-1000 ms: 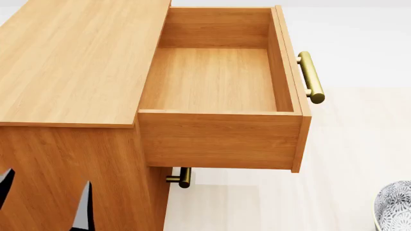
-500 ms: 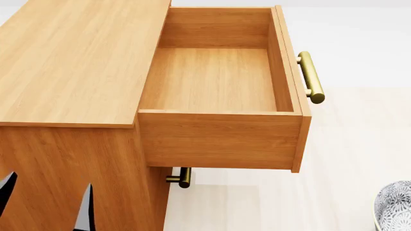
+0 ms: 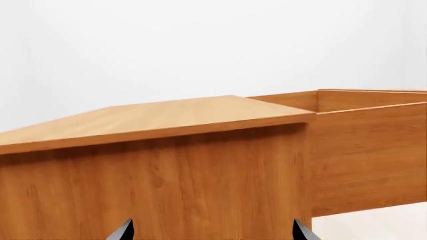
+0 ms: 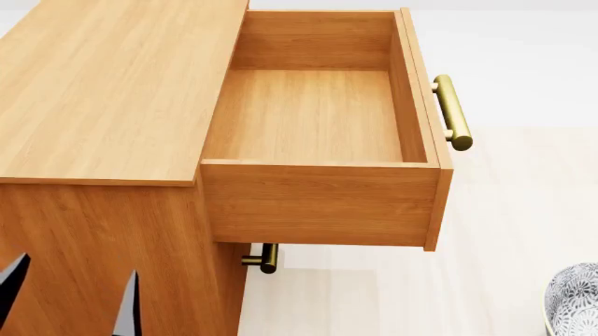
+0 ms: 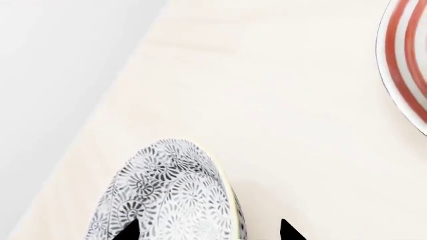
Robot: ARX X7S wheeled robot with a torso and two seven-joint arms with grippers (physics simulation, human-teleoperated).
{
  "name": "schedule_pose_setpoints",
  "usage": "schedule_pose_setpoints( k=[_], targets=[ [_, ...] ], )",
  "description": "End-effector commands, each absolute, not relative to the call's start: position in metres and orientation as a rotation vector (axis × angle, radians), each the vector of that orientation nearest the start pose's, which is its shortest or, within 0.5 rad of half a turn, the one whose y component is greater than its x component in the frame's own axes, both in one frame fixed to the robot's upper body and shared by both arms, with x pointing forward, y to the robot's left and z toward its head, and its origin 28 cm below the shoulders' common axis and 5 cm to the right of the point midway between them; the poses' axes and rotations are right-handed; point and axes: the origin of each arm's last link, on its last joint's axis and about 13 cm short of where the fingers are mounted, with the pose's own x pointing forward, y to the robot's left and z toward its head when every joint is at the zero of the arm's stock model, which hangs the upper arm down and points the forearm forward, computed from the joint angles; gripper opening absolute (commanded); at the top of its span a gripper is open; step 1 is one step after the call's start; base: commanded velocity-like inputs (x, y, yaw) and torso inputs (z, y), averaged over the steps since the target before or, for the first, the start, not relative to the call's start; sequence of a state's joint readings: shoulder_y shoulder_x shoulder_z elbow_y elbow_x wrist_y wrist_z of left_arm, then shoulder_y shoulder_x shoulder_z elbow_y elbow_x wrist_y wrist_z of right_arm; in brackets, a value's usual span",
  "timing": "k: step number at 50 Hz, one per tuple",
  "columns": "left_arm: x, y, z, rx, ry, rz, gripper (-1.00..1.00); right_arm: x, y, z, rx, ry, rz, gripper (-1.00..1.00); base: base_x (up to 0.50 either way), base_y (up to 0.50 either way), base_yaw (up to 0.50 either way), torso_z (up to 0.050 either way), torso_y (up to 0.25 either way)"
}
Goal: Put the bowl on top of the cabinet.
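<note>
The bowl [image 4: 572, 297], white with a dense grey floral pattern, stands on the pale surface at the head view's bottom right edge. Up close, the bowl [image 5: 170, 195] has its yellowish rim between the two dark tips of my right gripper [image 5: 208, 231], one tip over the inside and one outside, spread wide and open. The cabinet [image 4: 103, 84] fills the left of the head view, its flat top bare. My left gripper [image 4: 73, 280] hangs open low against the cabinet's side panel [image 3: 167, 185], below the top edge, with nothing between its fingers.
The cabinet's top drawer [image 4: 318, 203] stands pulled out and empty, with a brass bar handle [image 4: 453, 112] on its front. A second brass handle [image 4: 265, 258] shows beneath it. A white plate with red rings [image 5: 407, 55] lies beyond the bowl.
In the head view my left gripper's fingertips have sunk a little lower along the cabinet's side. The bowl and the drawer have not moved.
</note>
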State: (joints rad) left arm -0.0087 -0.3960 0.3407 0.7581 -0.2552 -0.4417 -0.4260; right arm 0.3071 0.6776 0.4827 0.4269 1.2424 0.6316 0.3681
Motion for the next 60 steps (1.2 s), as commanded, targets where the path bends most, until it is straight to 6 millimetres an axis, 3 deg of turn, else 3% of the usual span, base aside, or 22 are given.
schedule_pose_setpoints(
  k=[1,22,46,47,60],
  targets=[
    [0.172,0.195,0.126,0.087,-0.215,-0.083,1.0,0.232,-0.327,0.082,0.908,0.278,-0.613,1.0,0.0,0.0,0.0,0.0,0.0],
    [0.173,0.195,0.121,0.094,-0.2,-0.08,1.0,0.248,-0.322,0.067,0.896,0.315,-0.6,1.0,0.0,0.0,0.0,0.0,0.0],
    [0.172,0.199,0.12,0.096,-0.197,-0.07,1.0,0.247,-0.32,0.057,0.863,0.356,-0.634,1.0,0.0,0.0,0.0,0.0,0.0],
    [0.172,0.199,0.12,0.096,-0.197,-0.07,1.0,0.247,-0.32,0.057,0.862,0.357,-0.635,-1.0,0.0,0.0,0.0,0.0,0.0],
    [0.171,0.198,0.12,0.092,-0.197,-0.072,1.0,0.246,-0.32,0.054,0.852,0.362,-0.652,-1.0,0.0,0.0,0.0,0.0,0.0]
  ],
)
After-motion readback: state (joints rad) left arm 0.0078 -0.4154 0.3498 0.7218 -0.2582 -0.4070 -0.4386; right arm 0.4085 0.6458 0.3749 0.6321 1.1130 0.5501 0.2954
